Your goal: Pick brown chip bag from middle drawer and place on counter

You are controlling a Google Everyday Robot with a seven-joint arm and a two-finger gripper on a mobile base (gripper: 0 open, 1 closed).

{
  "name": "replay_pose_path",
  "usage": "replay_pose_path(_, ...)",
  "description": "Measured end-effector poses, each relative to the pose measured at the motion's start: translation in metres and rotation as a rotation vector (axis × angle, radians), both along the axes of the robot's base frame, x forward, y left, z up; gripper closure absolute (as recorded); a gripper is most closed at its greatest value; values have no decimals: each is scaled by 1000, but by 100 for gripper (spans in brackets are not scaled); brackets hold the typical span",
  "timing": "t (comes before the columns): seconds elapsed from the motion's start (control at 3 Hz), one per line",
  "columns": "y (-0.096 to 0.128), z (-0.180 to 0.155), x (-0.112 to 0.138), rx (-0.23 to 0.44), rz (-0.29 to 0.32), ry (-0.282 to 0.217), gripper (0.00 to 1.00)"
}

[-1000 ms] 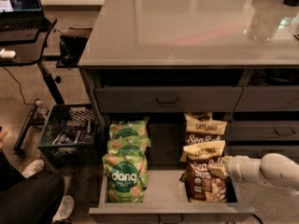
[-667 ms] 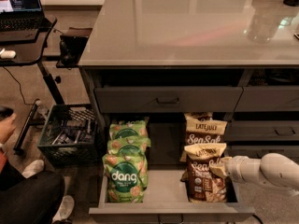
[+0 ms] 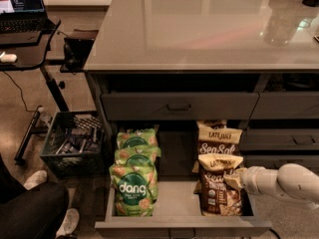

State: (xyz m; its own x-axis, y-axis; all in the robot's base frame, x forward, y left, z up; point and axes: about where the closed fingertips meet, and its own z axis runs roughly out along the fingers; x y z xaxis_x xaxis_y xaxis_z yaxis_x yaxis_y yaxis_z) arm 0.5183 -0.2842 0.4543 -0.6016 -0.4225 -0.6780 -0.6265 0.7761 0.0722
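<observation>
The middle drawer (image 3: 179, 224) is pulled out below the counter (image 3: 199, 29). In its right row stand three brown chip bags with cream top bands. The front brown chip bag (image 3: 218, 190) stands upright near the drawer front, and the others (image 3: 218, 138) stand behind it. My gripper (image 3: 234, 179) comes in from the right on a white arm (image 3: 289, 182). It rests against the upper right edge of the front brown bag. The bag stands in the drawer.
Green "dang" bags (image 3: 133, 189) fill the drawer's left row. A shallower drawer with a thin pull handle (image 3: 178, 106) is shut above. A black crate (image 3: 75, 142) sits on the floor at left, next to a black desk with a laptop (image 3: 22, 14). A person's leg and shoes (image 3: 35, 208) are at bottom left.
My gripper and arm have stayed almost still at the front brown bag. The bag's top band sits slightly lower than before. The person at the left has shifted.
</observation>
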Motion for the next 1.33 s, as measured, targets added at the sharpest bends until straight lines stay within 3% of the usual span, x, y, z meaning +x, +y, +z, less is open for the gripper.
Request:
replay_pose_path(0.33, 8, 9, -7, 4, 21, -16, 100)
replay_pose_path(1.33, 42, 111, -24, -16, 141, -209, 100)
